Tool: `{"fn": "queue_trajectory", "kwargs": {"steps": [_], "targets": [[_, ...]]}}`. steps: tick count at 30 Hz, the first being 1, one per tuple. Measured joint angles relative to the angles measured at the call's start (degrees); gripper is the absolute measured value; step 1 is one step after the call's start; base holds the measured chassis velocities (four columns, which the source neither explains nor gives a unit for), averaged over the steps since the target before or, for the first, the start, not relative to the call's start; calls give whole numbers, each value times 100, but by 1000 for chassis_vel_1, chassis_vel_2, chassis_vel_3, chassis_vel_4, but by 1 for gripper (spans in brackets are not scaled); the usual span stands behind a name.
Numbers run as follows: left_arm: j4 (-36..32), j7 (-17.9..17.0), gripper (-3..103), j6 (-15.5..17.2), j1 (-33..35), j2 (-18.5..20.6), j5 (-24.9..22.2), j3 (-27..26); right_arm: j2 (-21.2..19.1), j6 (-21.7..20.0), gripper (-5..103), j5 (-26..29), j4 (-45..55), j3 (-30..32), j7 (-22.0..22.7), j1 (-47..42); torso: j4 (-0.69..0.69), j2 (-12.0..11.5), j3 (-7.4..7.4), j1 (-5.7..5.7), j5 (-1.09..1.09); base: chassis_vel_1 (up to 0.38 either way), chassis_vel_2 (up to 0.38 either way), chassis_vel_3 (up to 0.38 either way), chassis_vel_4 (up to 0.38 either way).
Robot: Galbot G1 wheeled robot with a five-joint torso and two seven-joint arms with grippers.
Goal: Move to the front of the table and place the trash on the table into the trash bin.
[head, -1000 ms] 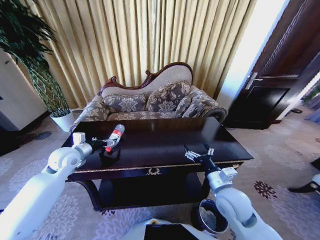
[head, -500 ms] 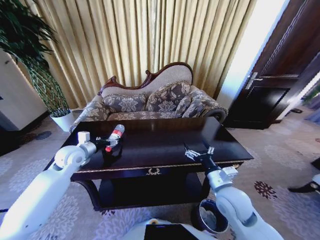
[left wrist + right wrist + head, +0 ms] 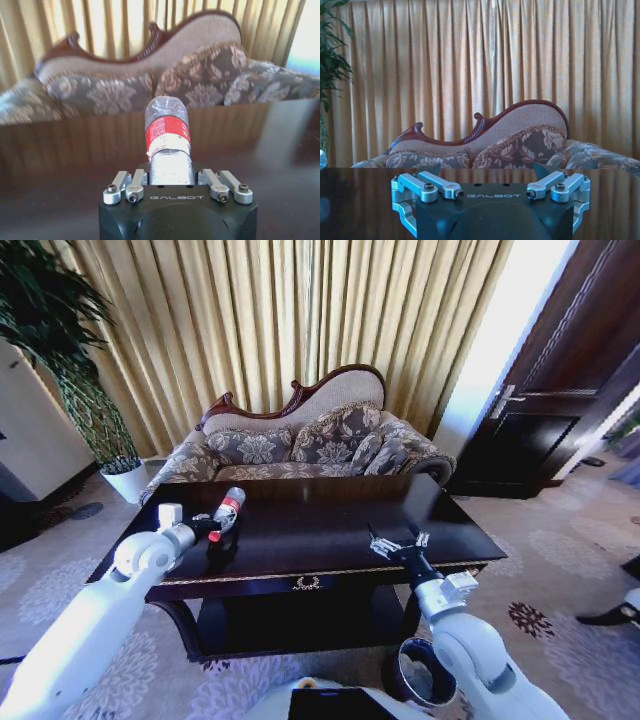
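The bin (image 3: 425, 672) sits on the floor below the right gripper (image 3: 396, 542), which hovers spread over the table (image 3: 330, 530) edge. Farther left, the left gripper (image 3: 213, 528) is clamped on the bottle (image 3: 228, 512), still lying on the table. This looks like the grasping step; next it must lift the bottle and swing across to the bin.

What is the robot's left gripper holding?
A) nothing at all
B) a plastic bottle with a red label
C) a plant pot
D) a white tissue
B: the left gripper is shut on the bottle, whose red label shows as it lies on the table.
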Motion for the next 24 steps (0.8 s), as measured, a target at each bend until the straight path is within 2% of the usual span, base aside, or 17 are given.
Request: {"fn": "queue_trajectory", "kwargs": {"steps": [1,2,3,5,6,7,8,9,10,12,13,17,18,21,24], "targets": [[-6,59,35,-199,33,-3,215,5,-40,0,100,101,5,-1,46,43,0,0,0,0,0,0,0,0,0],[-6,59,35,-199,33,-3,215,5,-40,0,100,101,5,-1,46,43,0,0,0,0,0,0,0,0,0],[-6,149,35,-383,62,-6,430,14,-90,-4,100,214,16,0,78,89,0,0,0,0,0,0,0,0,0],[0,488,32,-1056,169,-14,1168,40,-307,-53,100,603,74,13,149,219,0,0,0,0,1,0,0,0,0],[0,488,32,-1056,169,-14,1168,40,-307,-53,100,603,74,13,149,219,0,0,0,0,1,0,0,0,0],[3,594,32,-1368,219,-14,1452,57,-448,-72,100,762,90,16,150,274,0,0,0,0,0,0,0,0,0],[3,594,32,-1368,219,-14,1452,57,-448,-72,100,762,90,16,150,274,0,0,0,0,0,0,0,0,0],[3,654,32,-1619,262,-11,1650,71,-589,-80,100,939,101,17,127,325,0,0,0,0,0,0,0,0,0],[-7,722,32,-2563,365,-5,2394,165,-1122,-87,100,1892,152,-109,-70,688,1,0,0,0,0,0,0,0,0],[7,693,32,-3062,400,-4,2869,239,-1355,-96,100,2467,143,-267,-243,973,1,0,0,0,0,0,0,0,0],[7,693,32,-3062,400,-4,2869,239,-1355,-96,100,2467,143,-267,-243,973,1,0,0,0,0,0,0,0,0],[37,469,32,-3970,353,80,3930,476,-1560,-263,100,3391,-110,-746,-601,1812,2,0,0,0,-1,0,0,0,0],[37,469,32,-3970,353,80,3930,476,-1560,-263,100,3391,-110,-746,-601,1812,2,0,0,0,-1,0,0,0,0],[47,93,32,-4346,84,229,4597,752,-1497,-314,100,4194,-324,-1303,-694,2640,-2,0,0,0,0,0,0,0,0],[-27,-159,32,-4363,-116,360,4759,971,-1354,-316,100,4565,-533,-1786,-698,3347,1,-1,0,0,-1,0,0,0,0]]}}
